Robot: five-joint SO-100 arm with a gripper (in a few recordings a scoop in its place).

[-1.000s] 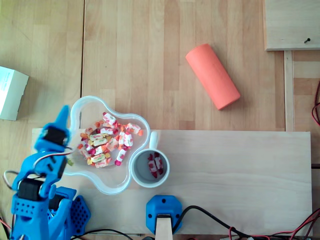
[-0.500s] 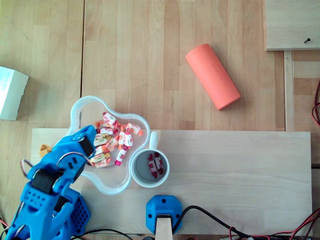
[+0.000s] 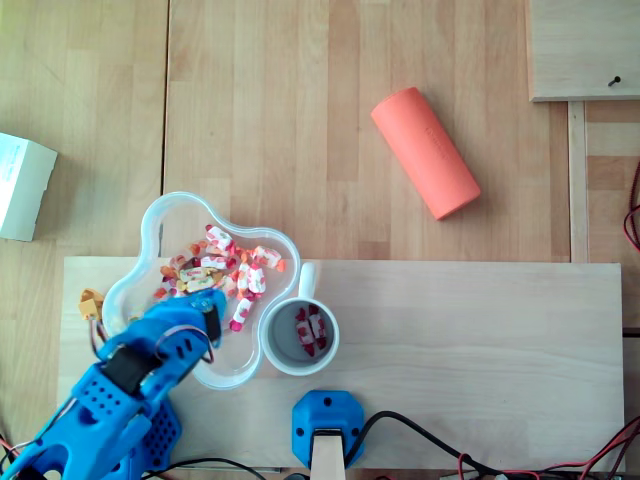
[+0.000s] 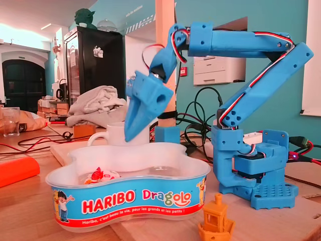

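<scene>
My blue gripper (image 4: 129, 136) points down with its tips just above the white Haribo bowl (image 4: 135, 197), and the jaws look shut with nothing visible between them. From above, the gripper (image 3: 207, 308) hangs over the lower part of the bowl (image 3: 150, 228), at the near edge of the heap of wrapped candies (image 3: 222, 268). A white mug (image 3: 272, 350) stands right of the bowl against its rim, holding a few red-and-white candies (image 3: 309, 330). In the fixed view the mug (image 4: 116, 134) stands behind the bowl.
An orange cylinder (image 3: 425, 152) lies on the table at the upper right. A white box (image 3: 22, 186) sits at the left edge. A small orange boat figure (image 4: 215, 219) stands by the bowl. A blue mount (image 3: 327, 424) sits at the board's near edge.
The arm has swung right, from the bowl's left rim to over the candies and nearer the mug. The small orange figure left of the bowl has come into view.
</scene>
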